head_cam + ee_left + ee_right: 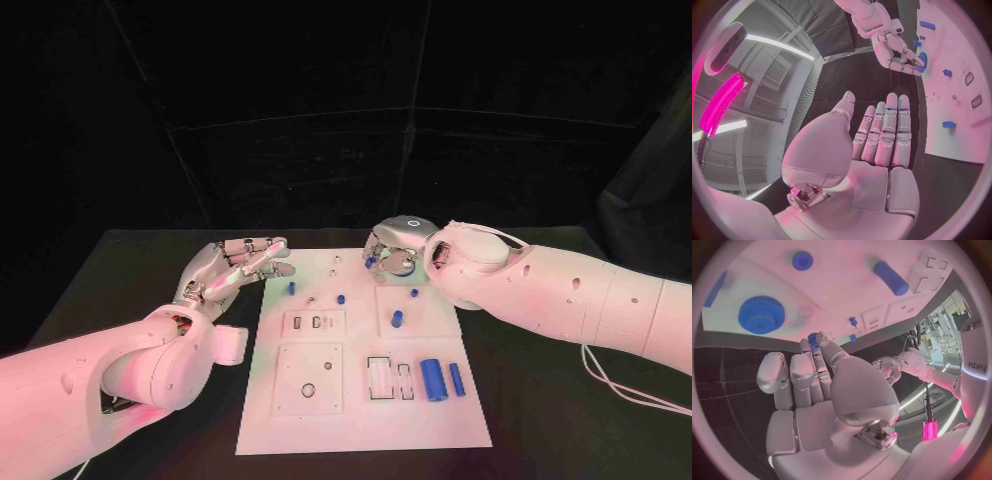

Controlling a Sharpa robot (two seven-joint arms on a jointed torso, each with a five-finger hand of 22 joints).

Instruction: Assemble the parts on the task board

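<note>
The white task board lies in the middle of the black table. My right hand hovers over its far end and pinches a small blue gear between thumb and a fingertip. Just beyond those fingers a large blue gear sits on the board. My left hand hangs at the board's left edge, fingers apart and straight, palm bare. Small blue pegs stand on the board, and a short blue pin lies near its middle.
A thick blue cylinder and a thinner blue rod lie at the board's near right, beside a rectangular slot. A blue cylinder and a round blue knob sit on the near side of the large gear. Black table surrounds the board.
</note>
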